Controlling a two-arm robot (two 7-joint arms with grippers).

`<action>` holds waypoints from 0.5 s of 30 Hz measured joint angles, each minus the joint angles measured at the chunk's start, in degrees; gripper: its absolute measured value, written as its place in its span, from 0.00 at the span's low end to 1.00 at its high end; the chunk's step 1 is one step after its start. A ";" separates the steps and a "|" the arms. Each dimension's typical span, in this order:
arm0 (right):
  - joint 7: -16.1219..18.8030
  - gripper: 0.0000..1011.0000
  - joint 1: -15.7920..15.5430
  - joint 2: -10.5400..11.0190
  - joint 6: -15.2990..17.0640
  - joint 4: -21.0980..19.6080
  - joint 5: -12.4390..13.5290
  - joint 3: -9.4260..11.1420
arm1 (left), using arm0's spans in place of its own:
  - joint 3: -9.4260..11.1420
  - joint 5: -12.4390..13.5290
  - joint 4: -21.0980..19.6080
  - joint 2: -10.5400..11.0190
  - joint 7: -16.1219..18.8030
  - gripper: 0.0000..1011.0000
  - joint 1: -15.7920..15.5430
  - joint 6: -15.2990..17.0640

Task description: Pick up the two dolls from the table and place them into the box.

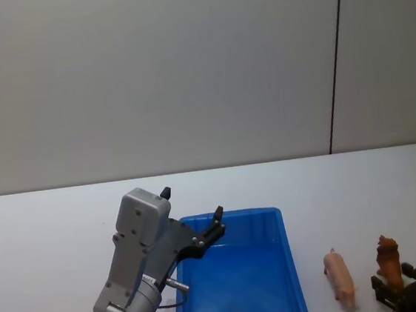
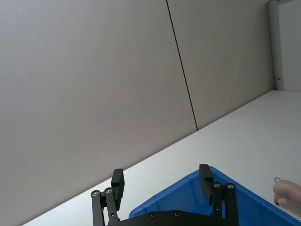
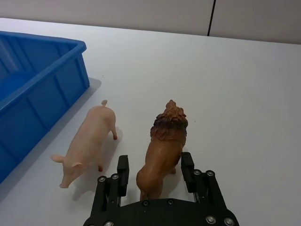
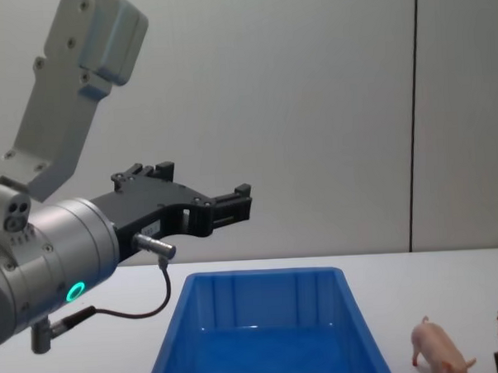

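Dolls check: where are the pig [image 3: 89, 143] and the lion [image 3: 162, 150] standing?

— Both are standing on the table [image 1: 52, 232], toward its near edge, right of the blue box [image 1: 229, 215]. The pig is sitting nearer the box's right wall, with the lion just beside it. The box interior is looking bare.

— Grippers?

— Right gripper [image 3: 155, 162] is straddling the lion's hindquarters, fingers spread, not yet pinching. Left gripper [image 1: 192, 202] is hovering over the box's left rim, spread and carrying nothing.

— Progress?

— Judging zero of two placed. The grasp on the lion is pending. Lift, carry and release are remaining, then the full cycle for the pig.
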 joint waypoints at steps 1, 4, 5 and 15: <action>-0.05 0.68 0.19 -0.14 0.11 0.23 -0.04 -0.06 | 0.00 0.00 0.00 0.00 0.00 0.99 0.00 0.00; -0.28 0.58 0.52 -0.37 0.24 0.60 -0.26 -0.13 | 0.00 0.00 0.00 0.00 0.00 0.99 0.00 0.00; -0.33 0.56 0.58 -0.41 0.24 0.65 -0.30 -0.13 | 0.00 0.00 0.00 0.00 0.00 0.99 0.00 0.00; -1.79 0.32 1.08 -0.63 -0.82 0.13 -1.61 -0.09 | 0.00 0.00 0.00 0.00 0.00 0.99 0.00 0.00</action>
